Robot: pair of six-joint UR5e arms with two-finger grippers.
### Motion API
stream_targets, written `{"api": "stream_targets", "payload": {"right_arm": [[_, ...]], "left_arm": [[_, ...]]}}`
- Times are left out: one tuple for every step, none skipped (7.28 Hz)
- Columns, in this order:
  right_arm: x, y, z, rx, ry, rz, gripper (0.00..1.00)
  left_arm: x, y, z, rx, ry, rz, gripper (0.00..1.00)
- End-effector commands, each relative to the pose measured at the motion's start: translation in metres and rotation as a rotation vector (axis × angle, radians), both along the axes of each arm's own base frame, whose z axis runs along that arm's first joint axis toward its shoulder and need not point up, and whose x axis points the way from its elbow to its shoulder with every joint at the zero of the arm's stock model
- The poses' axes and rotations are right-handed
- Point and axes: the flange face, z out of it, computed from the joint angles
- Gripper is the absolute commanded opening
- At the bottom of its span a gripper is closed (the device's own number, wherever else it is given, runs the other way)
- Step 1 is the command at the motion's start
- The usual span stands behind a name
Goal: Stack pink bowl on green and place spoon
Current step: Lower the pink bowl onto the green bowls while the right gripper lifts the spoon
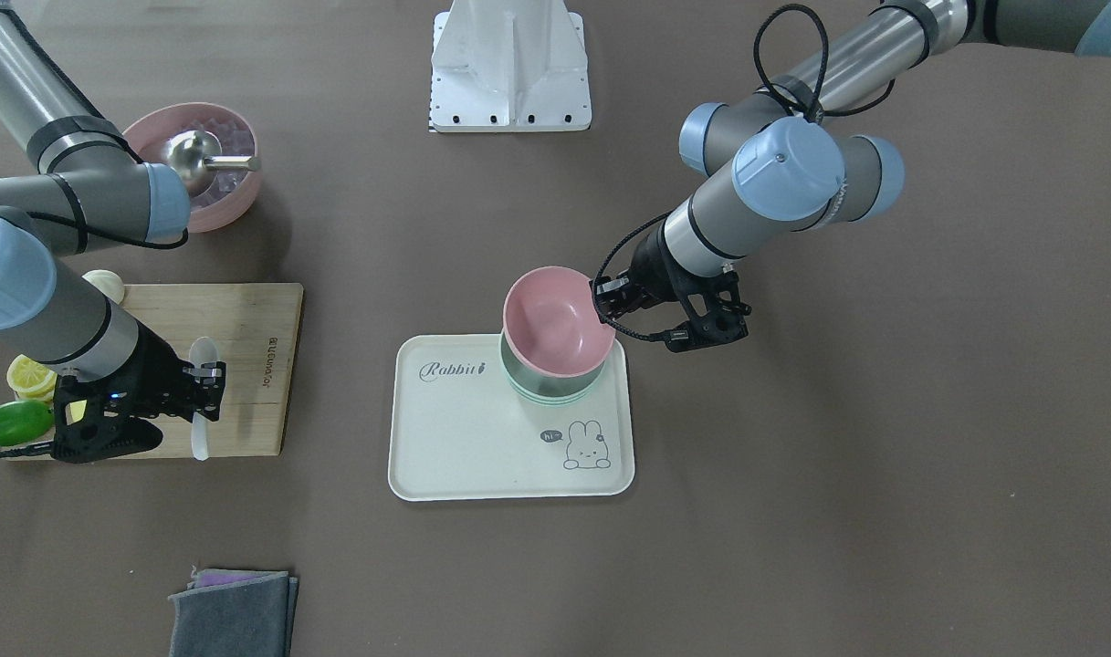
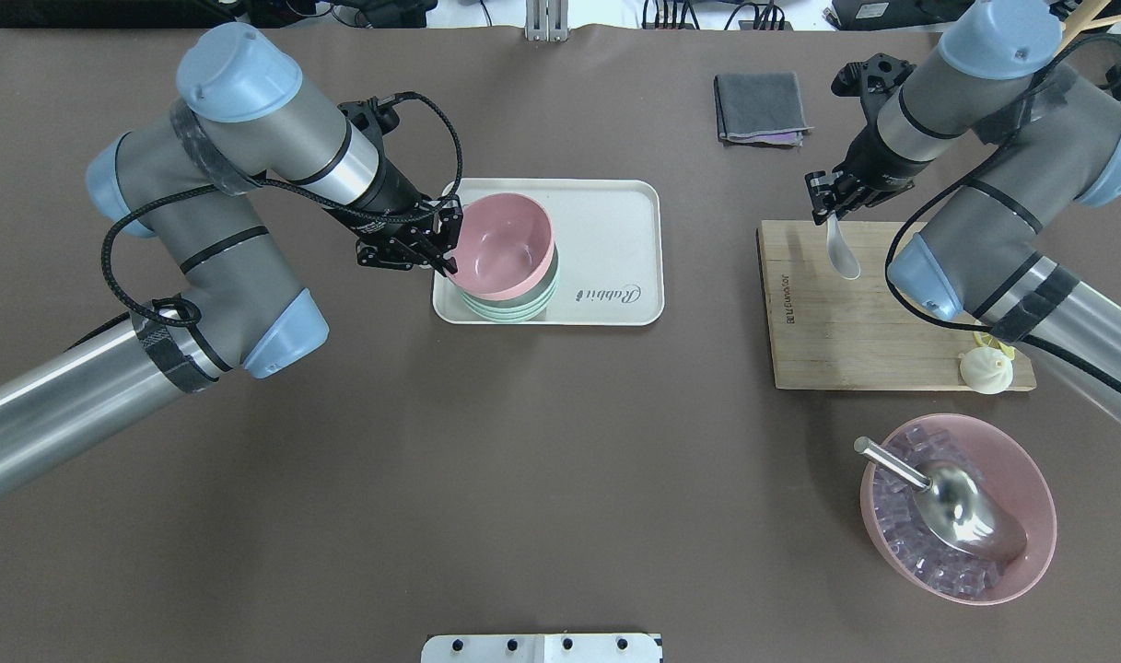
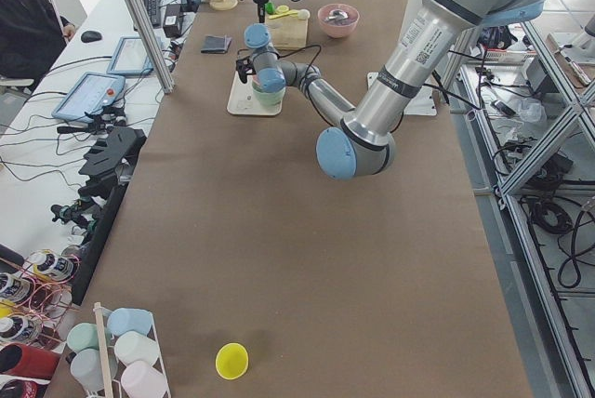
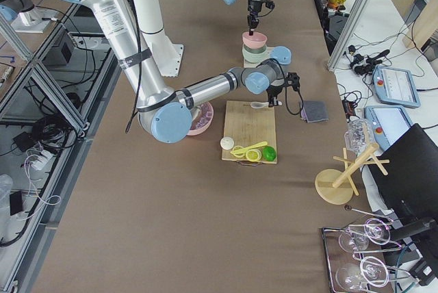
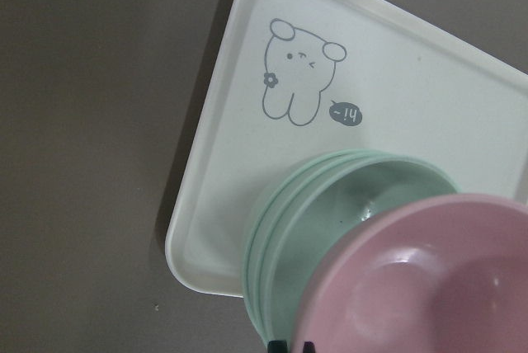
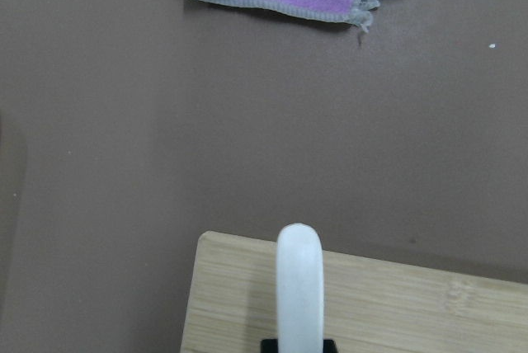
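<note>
**Left arm.** My left pincer [image 2: 447,247] is clenched on the rim of the pink bowl [image 2: 505,241], grasping the edge nearest my wrist. The bowl is tilted. Just below it, and below the pincer's tips, stands the stack of green bowls [image 2: 514,306], set slightly off from the pink one. I cannot tell whether the pink bowl is touching the stack. The stack stands on a white tray [image 2: 615,230], whose bare part runs on beyond the pincer. The wrist view shows a rabbit drawing [image 5: 297,81] on it.

**Right arm.** My right pincer [image 2: 825,208] is clenched on the white spoon [image 2: 843,258]. The handle runs forward past the fingertips, and the scoop end lies back toward my base. Beneath the pincer is the far edge of a wooden cutting board [image 2: 855,322]. I cannot tell whether the spoon touches the board. Ahead of the pincer, past that edge, a folded grey cloth [image 2: 761,106] lies on the desk [image 2: 560,460]. The two pincers are well apart.
</note>
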Motion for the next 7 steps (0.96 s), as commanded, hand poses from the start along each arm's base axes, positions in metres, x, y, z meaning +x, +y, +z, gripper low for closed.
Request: {"api": "stream_targets", "payload": {"right_arm": [[0.000,0.000,0.000,0.000,0.000,0.000,0.00],[-0.001,-0.001,-0.003,0.004,-0.003,0.001,0.00],[-0.002,-0.003,-0.009,0.010,-0.008,0.001,0.00],[-0.002,-0.003,-0.011,0.012,-0.010,0.000,0.00],[-0.002,-0.003,-0.011,0.014,-0.009,0.000,0.00],[-0.002,-0.003,-0.011,0.013,-0.010,-0.001,0.00],[-0.002,-0.003,-0.011,0.013,-0.010,-0.001,0.00]], "left_arm": [[0.004,-0.008,-0.003,0.008,-0.009,-0.020,0.00],[0.005,-0.009,-0.001,0.006,-0.015,-0.024,0.00],[0.007,-0.009,0.000,0.004,-0.017,-0.023,0.00],[0.008,-0.011,0.004,0.001,-0.021,-0.022,0.00],[0.008,-0.011,0.004,0.001,-0.021,-0.022,0.00],[0.008,-0.011,0.004,0.001,-0.021,-0.022,0.00],[0.007,-0.011,0.005,0.010,-0.022,-0.020,0.01]]}}
